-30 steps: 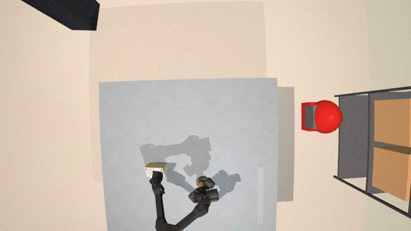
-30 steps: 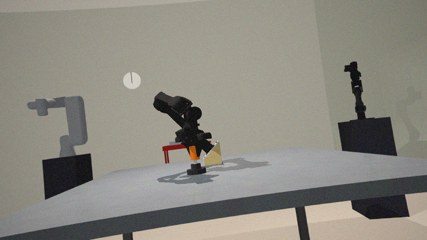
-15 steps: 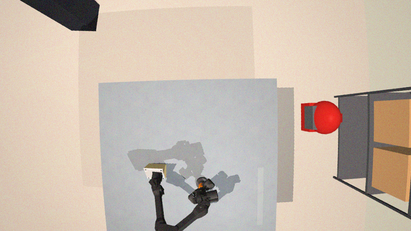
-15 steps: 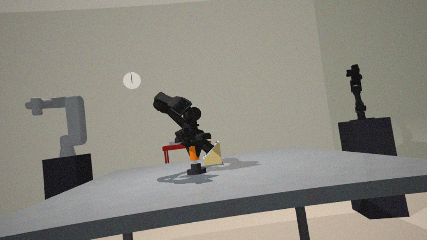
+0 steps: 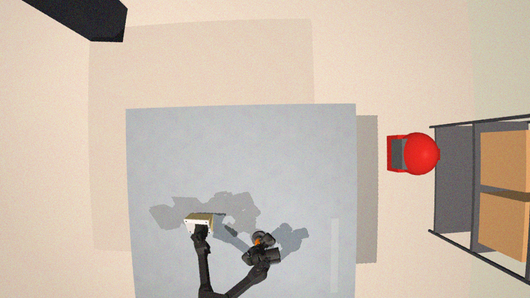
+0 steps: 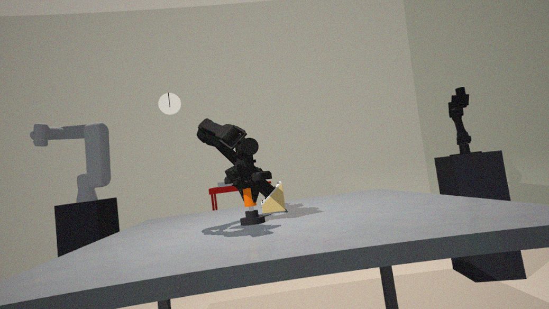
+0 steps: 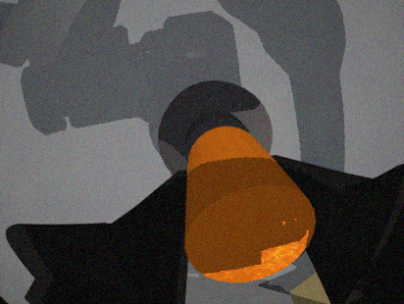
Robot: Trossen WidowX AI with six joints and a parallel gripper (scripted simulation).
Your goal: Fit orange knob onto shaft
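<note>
The orange knob (image 5: 257, 242) (image 6: 249, 197) (image 7: 245, 211) is held above the dark round pedestal (image 6: 252, 221) (image 7: 188, 105). My gripper (image 6: 249, 198) (image 7: 228, 172) is shut on the knob, with one black finger on each side of it in the wrist view. A short length of the silver shaft (image 6: 251, 208) shows between the knob's bottom and the pedestal in the exterior view. The knob's bottom is at the shaft's upper part, with a gap above the pedestal. The knob's hole and both flat sides are hidden, so I cannot tell whether they line up.
The arm's base is fixed to a pale yellow and white wedge-shaped mount (image 5: 198, 218) (image 6: 275, 202) beside the pedestal. Both stand on the grey-blue table (image 5: 235, 152) (image 6: 352, 220). Shadows of the arm fall around the pedestal. Other robots on dark stands are beyond the table.
</note>
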